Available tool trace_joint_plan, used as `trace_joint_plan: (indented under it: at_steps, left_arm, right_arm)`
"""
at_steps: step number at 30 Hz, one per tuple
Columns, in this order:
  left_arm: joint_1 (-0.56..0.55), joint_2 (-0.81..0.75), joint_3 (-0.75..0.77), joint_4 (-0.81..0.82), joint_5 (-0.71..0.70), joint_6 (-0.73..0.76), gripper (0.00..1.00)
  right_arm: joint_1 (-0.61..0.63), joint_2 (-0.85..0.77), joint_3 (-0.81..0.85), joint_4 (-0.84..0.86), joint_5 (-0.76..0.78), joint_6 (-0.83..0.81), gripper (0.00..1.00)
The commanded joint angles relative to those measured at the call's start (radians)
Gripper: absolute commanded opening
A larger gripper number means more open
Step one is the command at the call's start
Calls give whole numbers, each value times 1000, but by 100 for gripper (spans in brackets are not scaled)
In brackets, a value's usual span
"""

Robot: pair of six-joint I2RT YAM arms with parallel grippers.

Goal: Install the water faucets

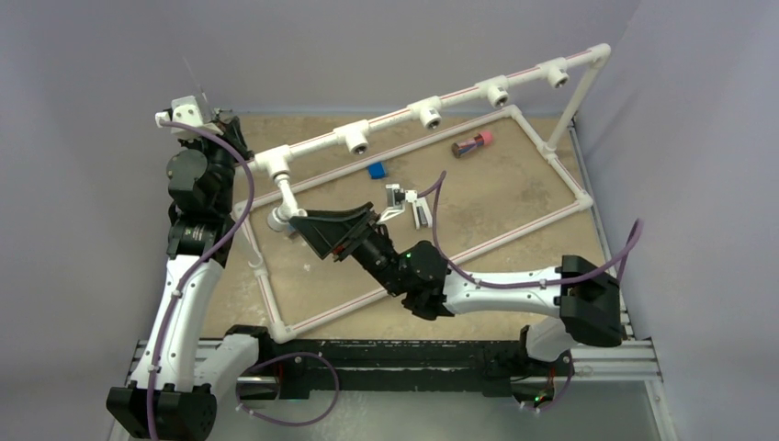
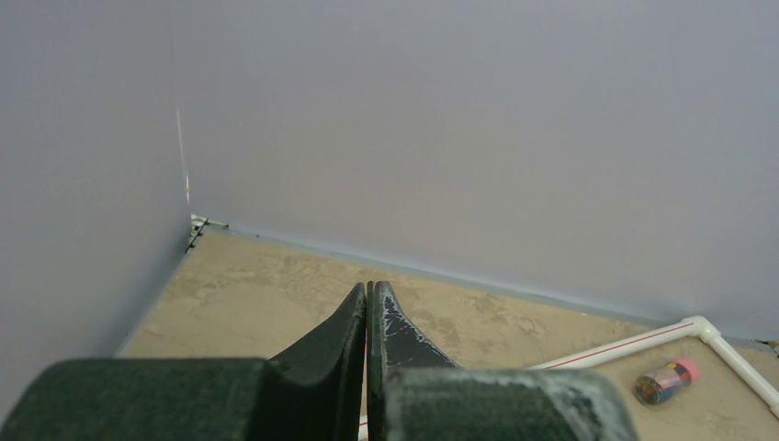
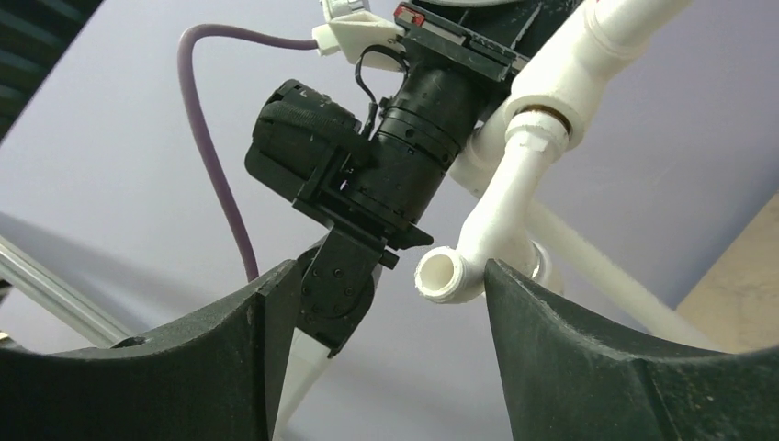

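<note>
While spread wide either side of the water faucet [image 3: 501,197], clamps nothing with the right gripper [image 3: 386,276]. Hangs from the leftmost T-fitting [image 1: 274,163] of the raised pipe rail [image 1: 395,118], spout end lowest. Crowded just behind by left arm [image 3: 413,138]; left gripper [image 2: 369,303] pressed together, empty. Farther along table [image 1: 514,197]: blue block [image 1: 377,170], pink-capped vial [image 1: 471,144].

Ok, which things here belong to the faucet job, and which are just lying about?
Job in hand:
- water faucet, hanging from the end fitting between the open fingers of the right tool
- white pipe rail with empty sockets

Lying about:
- blue block
- pink-capped bottle
- flat white-and-black piece
</note>
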Motion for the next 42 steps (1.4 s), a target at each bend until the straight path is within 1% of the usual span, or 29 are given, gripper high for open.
trace_joint_plan:
  at_steps: [1, 4, 6, 10, 12, 15, 18, 21, 22, 24, 29, 32, 36, 40, 42]
  left_arm:
    - [-23, 41, -78, -272, 92, -14, 0]
    - [-23, 41, -77, -272, 94, -15, 0]
    - [-23, 43, -77, -272, 94, -15, 0]
    - [-24, 42, -77, -272, 96, -15, 0]
    - [-24, 43, -77, -272, 96, -15, 0]
    - [-22, 41, -77, -272, 96, -14, 0]
    - [-22, 41, -76, -272, 95, -14, 0]
    - [-22, 41, -76, -272, 94, -14, 0]
    - [-22, 42, -75, -271, 93, -14, 0]
    - [-22, 42, -77, -272, 94, -14, 0]
    - [-22, 43, -76, -272, 94, -12, 0]
    - [-22, 41, -76, -272, 95, -13, 0]
    - [-22, 42, -76, -272, 96, -12, 0]
    - [-21, 42, -74, -273, 100, -14, 0]
    - [-20, 41, -74, -273, 101, -14, 0]
  right_arm:
    - [-6, -101, 4, -51, -18, -223, 75]
    - [-6, -144, 48, -143, -36, -414, 75]
    - [-6, -167, 86, -211, -63, -571, 75]
    - [-6, -193, 188, -353, -81, -832, 75]
    - [-6, -195, 244, -458, -119, -975, 75]
    - [-4, -199, 313, -570, -176, -1178, 75]
    - [4, -191, 376, -678, -203, -1336, 75]
    - [23, -163, 466, -827, -213, -1489, 75]
    - [36, -156, 486, -861, -203, -1569, 75]
    - [62, -151, 498, -901, -190, -1705, 75]
    - [91, -164, 484, -1013, -231, -2017, 77]
    - [115, -143, 495, -1090, -180, -2162, 76]
    - [161, -94, 508, -1173, -36, -2342, 76]
    - [184, -61, 474, -1143, 64, -2447, 77]
    - [187, -22, 468, -1136, 142, -2499, 76]
